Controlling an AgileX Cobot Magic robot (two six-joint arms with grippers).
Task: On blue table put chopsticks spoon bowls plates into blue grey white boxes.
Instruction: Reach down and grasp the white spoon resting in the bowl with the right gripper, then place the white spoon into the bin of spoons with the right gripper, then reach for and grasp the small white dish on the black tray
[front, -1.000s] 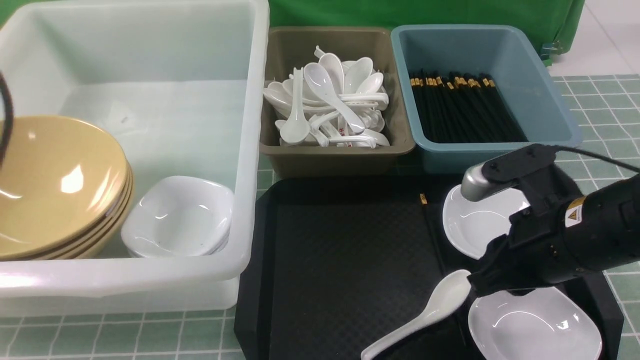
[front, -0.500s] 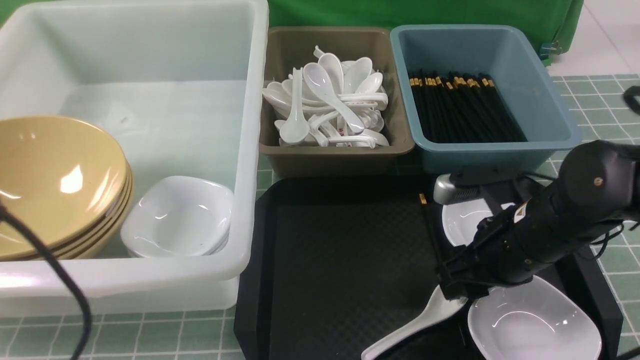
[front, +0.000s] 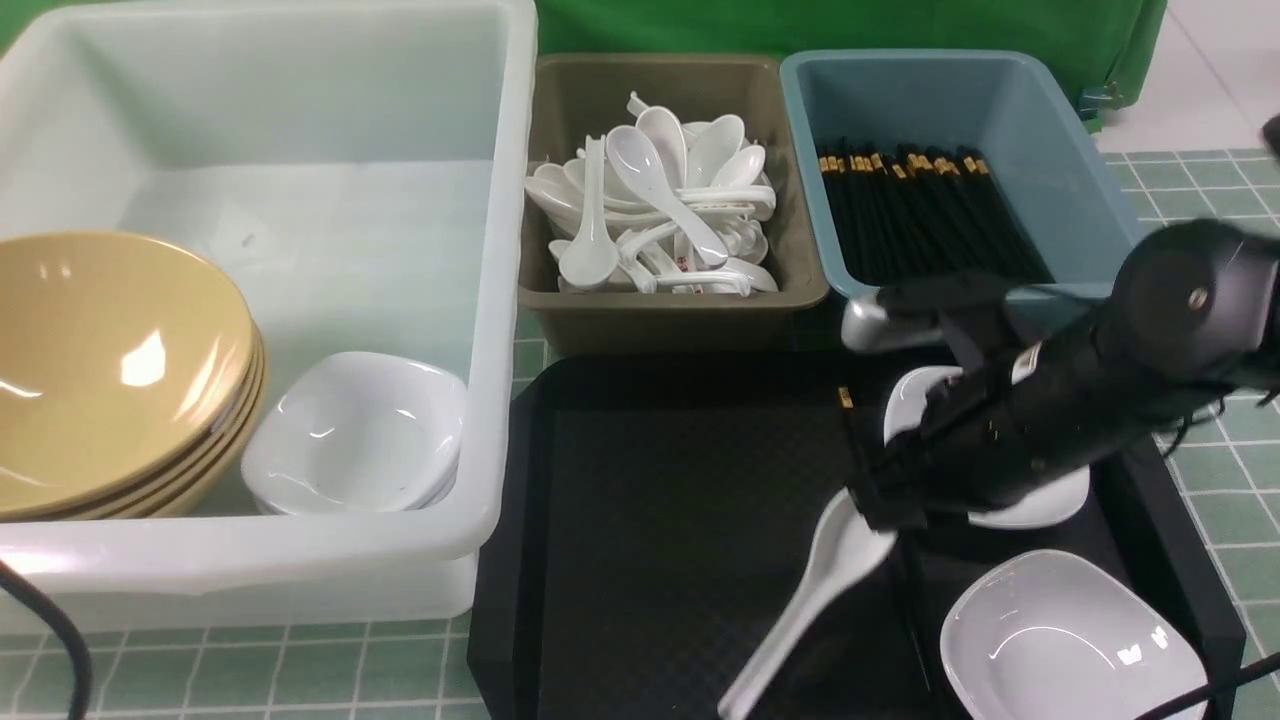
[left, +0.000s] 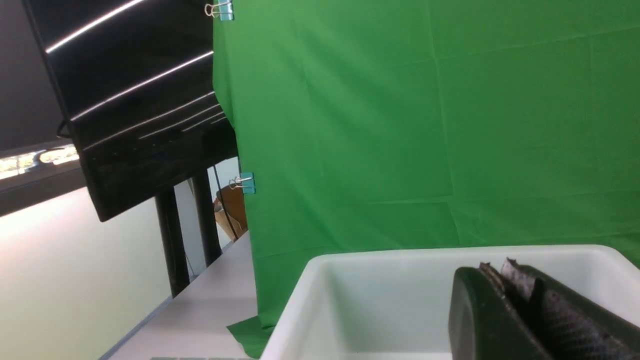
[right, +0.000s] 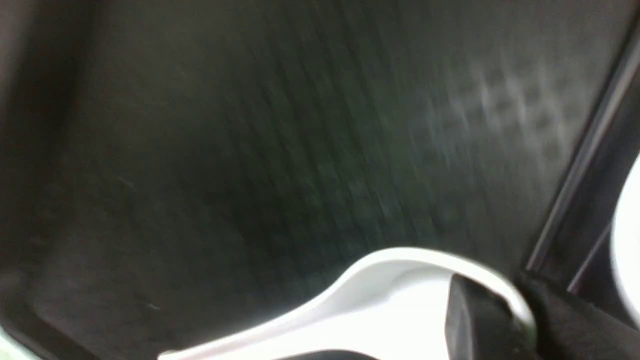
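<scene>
Right gripper (front: 872, 512) is pinching the scoop rim of the spoon (front: 800, 610), one finger inside the scoop, and the handle slants down toward the near edge of the black tray (front: 680, 480). Left gripper (left: 500, 274) has its fingers pressed together, up above the white box (left: 380, 270).

A: Bright, even, from overhead; white glare spots on the glossy tan-yellow bowls (front: 110, 370) and small white shallow dishes (front: 1070, 640).
B: Motion-blurred around the black right arm (front: 1180, 300); smeared too in the right wrist view, on the black textured tray, but the glossy white soup spoon (right: 390, 300) fairly sharp.
</scene>
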